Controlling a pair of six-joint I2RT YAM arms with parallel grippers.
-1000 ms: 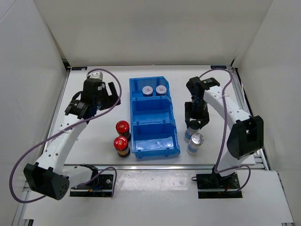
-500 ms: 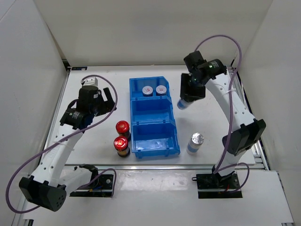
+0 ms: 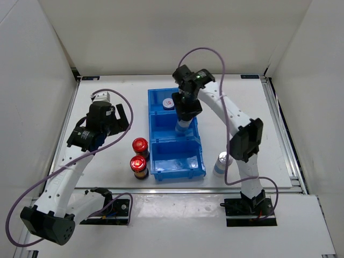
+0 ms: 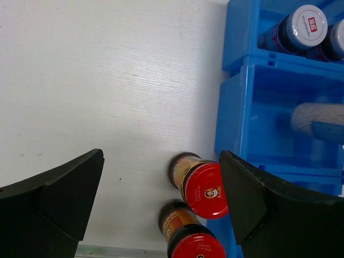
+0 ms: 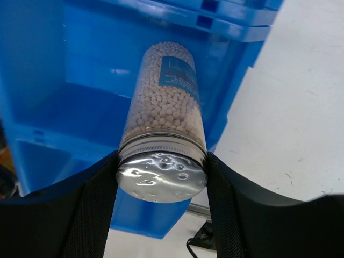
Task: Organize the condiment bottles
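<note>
My right gripper (image 3: 186, 112) is shut on a tall pale silver-capped bottle (image 3: 182, 127) and holds it over the middle compartment of the blue bin (image 3: 156, 141). In the right wrist view the fingers (image 5: 92, 207) press both sides of the cap of this bottle (image 5: 164, 105). The second silver-capped bottle (image 3: 222, 162) stands right of the bin. Two red-capped dark bottles (image 3: 140, 144) (image 3: 138, 163) stand left of the bin. My left gripper (image 3: 119, 116) is open above and behind them, and they also show in its wrist view (image 4: 202, 189) (image 4: 194, 244). White-capped bottles (image 4: 302, 28) (image 4: 337, 40) sit in the far compartment.
The near compartment (image 3: 177, 161) of the bin holds nothing I can see. White walls close in the table on the left, back and right. The right arm's link (image 3: 244, 138) hangs over the table right of the bin.
My right gripper lifted the pale bottle from beside the other one right of the bin and carried it left to above the middle compartment. My left gripper shifted slightly left.
</note>
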